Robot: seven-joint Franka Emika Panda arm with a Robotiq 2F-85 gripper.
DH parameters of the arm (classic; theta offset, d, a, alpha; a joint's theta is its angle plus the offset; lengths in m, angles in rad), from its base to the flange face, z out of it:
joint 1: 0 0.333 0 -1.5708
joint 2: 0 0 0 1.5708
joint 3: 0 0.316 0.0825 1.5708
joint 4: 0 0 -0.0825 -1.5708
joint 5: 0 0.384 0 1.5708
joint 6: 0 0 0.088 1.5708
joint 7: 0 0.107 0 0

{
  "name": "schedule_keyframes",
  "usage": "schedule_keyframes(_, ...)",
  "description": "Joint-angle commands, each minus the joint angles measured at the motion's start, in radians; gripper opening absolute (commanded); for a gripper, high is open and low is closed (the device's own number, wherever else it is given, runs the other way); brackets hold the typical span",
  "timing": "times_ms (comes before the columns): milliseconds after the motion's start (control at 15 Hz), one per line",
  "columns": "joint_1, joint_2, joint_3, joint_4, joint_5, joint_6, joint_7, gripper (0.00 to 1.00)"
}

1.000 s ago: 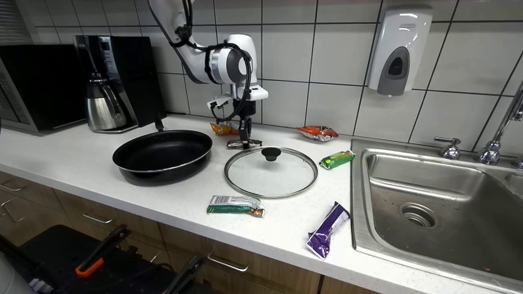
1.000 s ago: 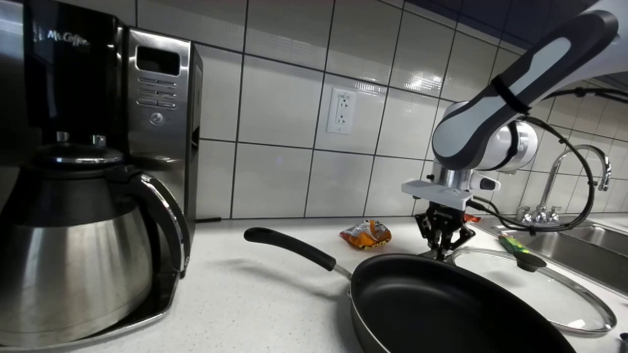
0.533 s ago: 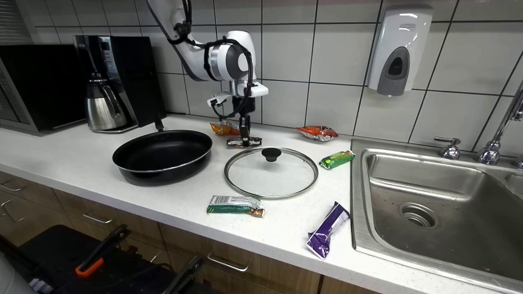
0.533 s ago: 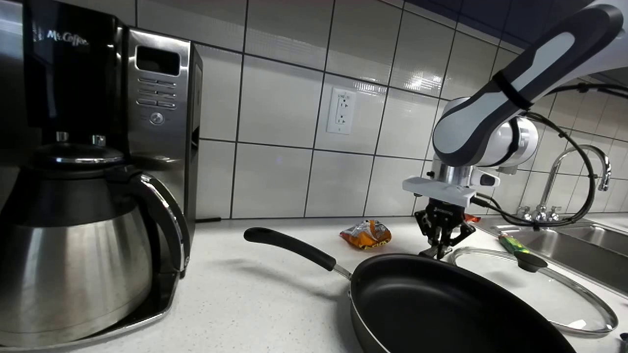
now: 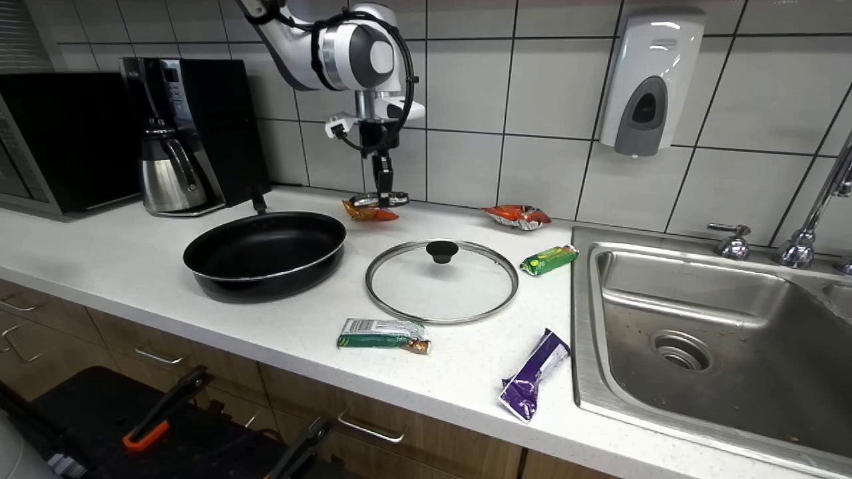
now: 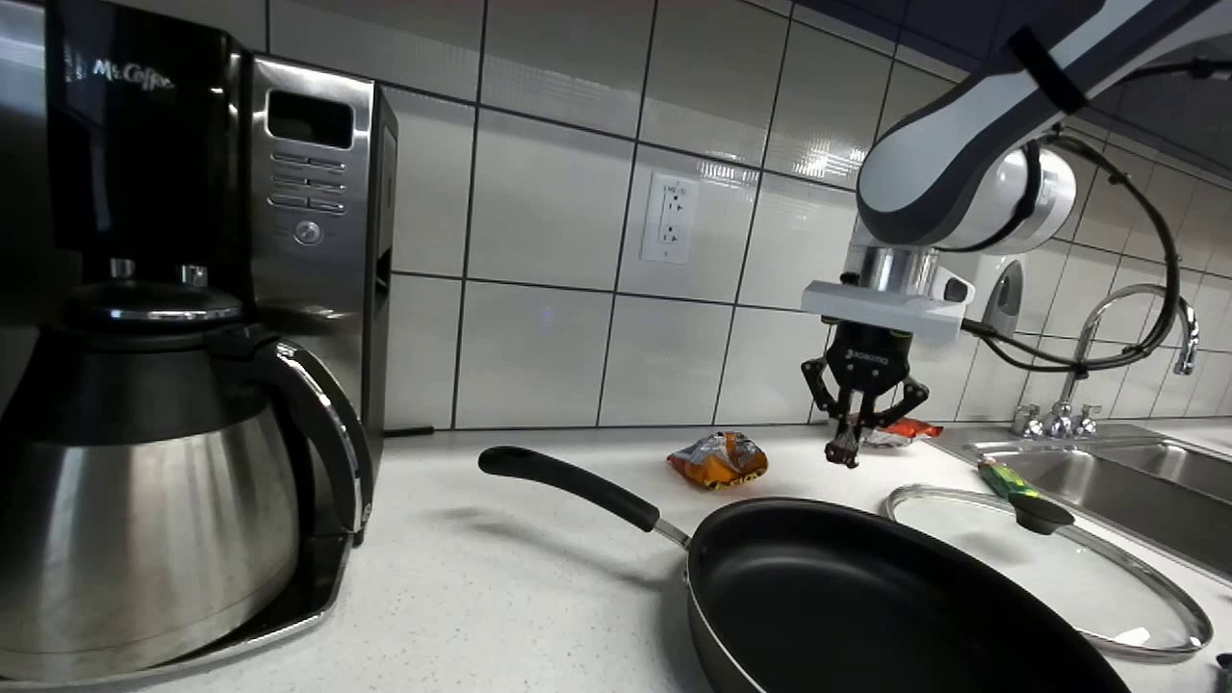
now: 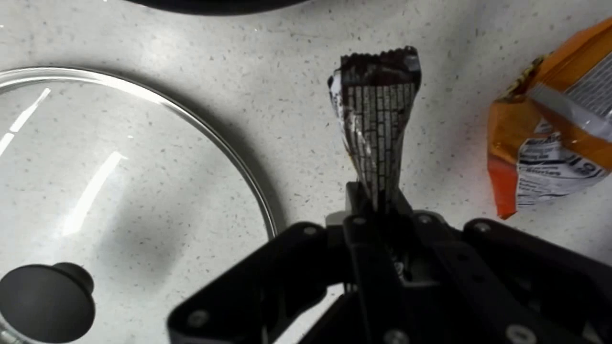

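Observation:
My gripper (image 5: 384, 198) is shut on a dark brown and silver wrapped bar (image 7: 377, 114), pinched across its middle and held above the counter. In the wrist view one crimped end of the bar sticks out past the fingertips; the rest is hidden by the fingers. In an exterior view the bar hangs in front of and above an orange snack bag (image 5: 370, 214), which lies to the right in the wrist view (image 7: 550, 143). A glass lid (image 5: 439, 286) with a black knob lies flat on the counter beside the gripper. A black frying pan (image 6: 866, 597) stands near the lid.
A red snack bag (image 5: 518, 217), a green wrapped bar (image 5: 549, 260), a green and white packet (image 5: 379, 334) and a purple wrapper (image 5: 536, 376) lie around the lid. The steel sink (image 5: 699, 313) adjoins them. A coffee maker (image 6: 318, 221) stands beyond the pan handle (image 6: 568, 486).
The gripper has risen from the counter with the wrapped bar between its fingers, shifting slightly toward the orange bag in an exterior view. Pan, lid and other packets have stayed put.

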Motion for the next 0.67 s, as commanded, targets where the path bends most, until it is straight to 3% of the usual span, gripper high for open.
schedule_keyframes(0, -0.004, -0.116, 0.032, -0.070, -0.010, -0.058, -0.108, 0.03)
schedule_keyframes(200, -0.005, -0.158, 0.067, -0.087, 0.010, -0.113, -0.209, 0.03)
schedule_keyframes(600, 0.029, -0.165, 0.097, -0.099, -0.006, -0.177, -0.229, 0.03)
